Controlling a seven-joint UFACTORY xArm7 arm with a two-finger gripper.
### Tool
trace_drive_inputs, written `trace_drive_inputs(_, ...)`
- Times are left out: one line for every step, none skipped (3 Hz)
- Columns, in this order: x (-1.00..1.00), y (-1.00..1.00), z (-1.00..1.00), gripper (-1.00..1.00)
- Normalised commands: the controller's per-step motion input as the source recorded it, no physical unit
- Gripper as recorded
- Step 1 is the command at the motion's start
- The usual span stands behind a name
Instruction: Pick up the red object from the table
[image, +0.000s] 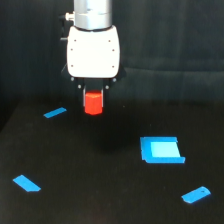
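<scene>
Darkness fills the room behind the arm, a black backdrop with faint vertical folds, and below it spreads the matte black tabletop (100, 190), broad and flat, far larger than anything on it. Four flat blue pieces lie scattered well apart: a thin sliver (55, 113) toward the exterior view's left, a slanted strip (26, 183) near the lower left, a larger squarish piece (161, 150) right of centre, and a small rounded one (196, 195) at the lower right. Wide bare stretches of black separate them, and the middle of the surface beneath the arm is open. The tabletop's far edge is hard to tell from the backdrop.

The white hand (93, 95) hangs from a silver wrist at the upper middle, its short dark fingers clenched on the red object (93, 103). That block is small, short and bright red-orange, narrower than the hand, and appears to be held above the surface, well apart from every blue piece.
</scene>
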Motion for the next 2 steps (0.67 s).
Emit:
trace_drive_inputs(0.10, 0.00, 0.11, -1.00)
trace_drive_inputs(0.03, -0.01, 0.14, -0.94)
